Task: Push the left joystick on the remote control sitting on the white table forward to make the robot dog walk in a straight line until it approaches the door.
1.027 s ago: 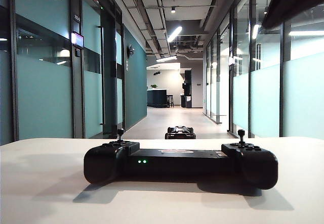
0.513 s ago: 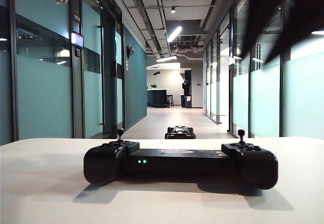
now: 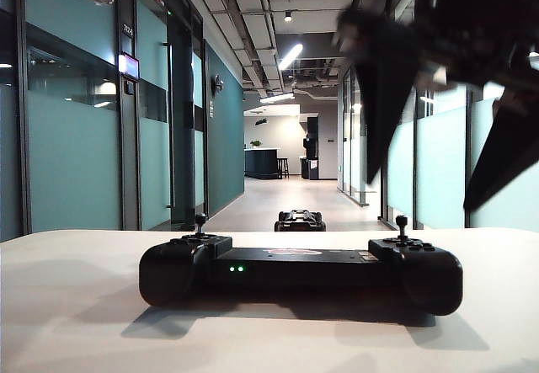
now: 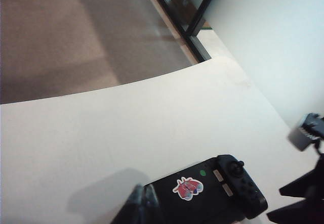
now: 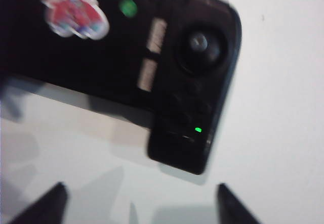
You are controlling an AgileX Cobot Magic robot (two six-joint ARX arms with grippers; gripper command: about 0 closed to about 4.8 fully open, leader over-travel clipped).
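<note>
Remote control (image 3: pixel 301 269) sitting mid white tabletop (image 3: pixel 76 322), left joystick (image 3: pixel 200 221) standing untouched. Robot dog (image 3: pixel 300 220) waiting on corridor floor beyond. Right gripper (image 3: pixel 442 120) hanging above controller's right half, jaws spread wide, grasping nothing (blurred). Left gripper (image 4: pixel 142 204) hovering near controller's other end; jaws shut.

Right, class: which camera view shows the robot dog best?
The exterior view: the robot dog sits on the corridor floor beyond the table, above the remote. Neither wrist view shows it. The open right gripper hangs above the remote's right end; the left gripper barely shows.
</note>
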